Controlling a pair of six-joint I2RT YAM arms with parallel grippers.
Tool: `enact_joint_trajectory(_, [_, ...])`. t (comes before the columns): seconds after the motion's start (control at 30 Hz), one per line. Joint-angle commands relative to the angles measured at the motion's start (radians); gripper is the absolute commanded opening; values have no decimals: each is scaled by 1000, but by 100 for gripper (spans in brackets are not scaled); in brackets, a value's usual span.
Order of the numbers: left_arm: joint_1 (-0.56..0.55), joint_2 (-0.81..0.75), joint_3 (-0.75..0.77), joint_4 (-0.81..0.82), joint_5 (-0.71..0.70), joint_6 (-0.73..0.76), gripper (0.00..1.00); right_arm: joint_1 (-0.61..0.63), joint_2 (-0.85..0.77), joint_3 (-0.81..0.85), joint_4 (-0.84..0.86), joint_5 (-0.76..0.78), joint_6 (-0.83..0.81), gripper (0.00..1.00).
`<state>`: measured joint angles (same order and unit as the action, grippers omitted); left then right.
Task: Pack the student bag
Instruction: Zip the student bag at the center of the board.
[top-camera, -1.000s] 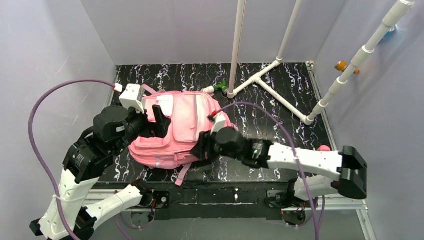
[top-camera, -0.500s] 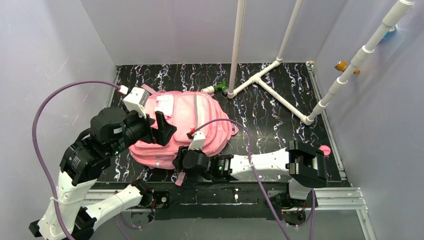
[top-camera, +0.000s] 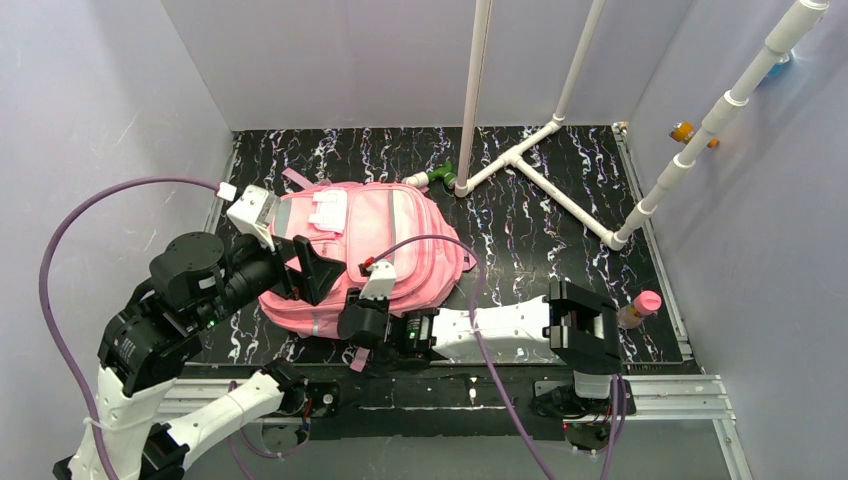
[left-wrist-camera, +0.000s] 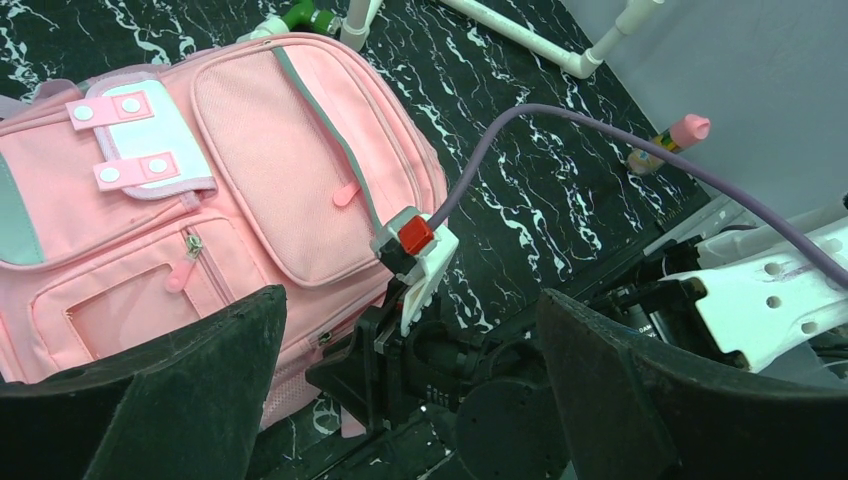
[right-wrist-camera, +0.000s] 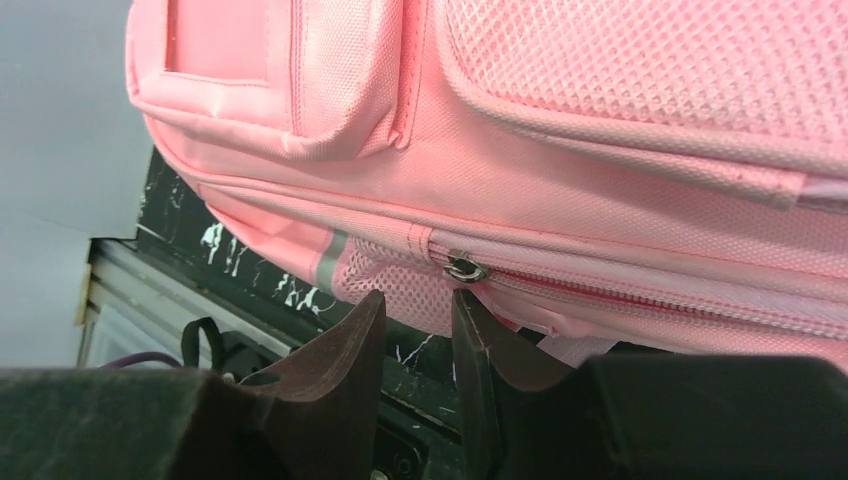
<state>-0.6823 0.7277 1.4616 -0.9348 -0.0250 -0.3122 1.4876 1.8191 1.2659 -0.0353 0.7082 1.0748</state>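
In the top view, the student bag (top-camera: 385, 240) was seen lying flat on the black marbled table (top-camera: 560, 250), front side up, in the left half and close to the near edge. The left fingers (top-camera: 312, 266) were held over the bag's left part and were spread wide, with nothing between them. The right fingers (top-camera: 352, 322) were placed low at the bag's near edge, beside a pink strap; how far they were open could not be told from above. White pipes (top-camera: 545, 180) were laid across the far right of the table, and a bottle with a pink cap (top-camera: 640, 305) was set near the right edge, well apart from the bag.

In the left wrist view, the two left fingers were shown far apart at the lower corners, and nothing was gripped. The bag was seen below them, filling the upper left, with its lighter front pocket and grey strip in sight. The right arm's wrist and its purple cable (left-wrist-camera: 600, 135) were seen between the fingers, at the bag's lower edge.

In the right wrist view, the right fingers were drawn close together, a narrow gap being left between them, and nothing was caught in it. Just above their tips, the bag's side seam and a metal zip pull (right-wrist-camera: 465, 268) were seen; contact with the pull could not be told.
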Motion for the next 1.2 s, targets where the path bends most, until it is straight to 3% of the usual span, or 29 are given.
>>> enact_joint_trajectory(0.0, [4, -11, -1, 4, 9, 23, 95, 15, 27, 97, -149, 115, 1, 38])
enact_joint_trajectory(0.27, [5, -21, -30, 19, 8, 19, 96, 22, 36, 134, -262, 193, -5, 40])
enact_joint_trajectory(0.7, [5, -27, -31, 37, 20, 16, 96, 22, 131, 202, -123, 233, -125, 39])
enact_joint_trajectory(1.0, [4, -41, -41, 34, 24, 19, 96, 31, 170, 205, -109, 375, -155, 39])
enact_joint_trajectory(1.17, [5, -46, -49, 25, 25, 16, 96, 31, 184, 215, -99, 396, -191, 15])
